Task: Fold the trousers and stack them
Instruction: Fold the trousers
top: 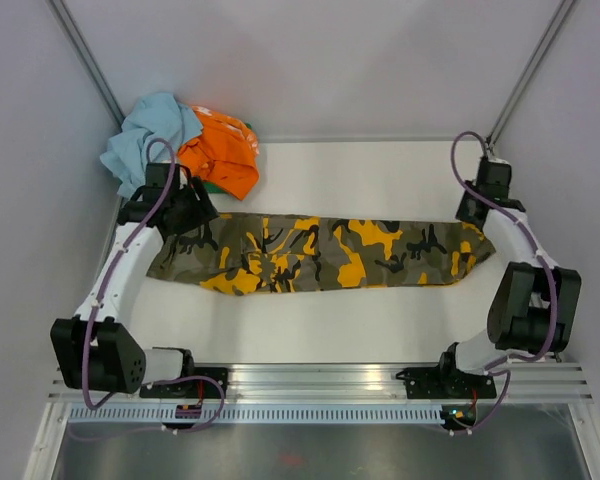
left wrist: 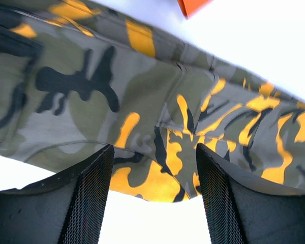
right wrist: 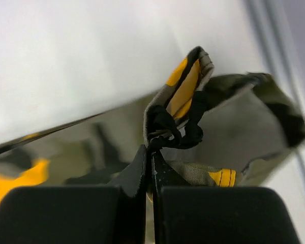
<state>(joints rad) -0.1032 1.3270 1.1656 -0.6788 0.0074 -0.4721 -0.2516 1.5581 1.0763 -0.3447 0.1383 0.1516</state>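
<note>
Right pincer (right wrist: 151, 157) is clamped on a bunched fold of the trousers (top: 320, 252) at their right end, beside a knotted black cord (right wrist: 179, 131). Trousers lie flat as one long strip mid-tabletop (top: 360, 320), long axis left-right across both arms, left end slightly wider, right end near the right wall; can't tell which end is the waist. Left pincer (left wrist: 155, 157) has its jaws wide apart over the strip's left end with nothing held, and a blue cloth (top: 145, 135) and an orange garment (top: 220, 150) are heaped at the far-left corner.
</note>
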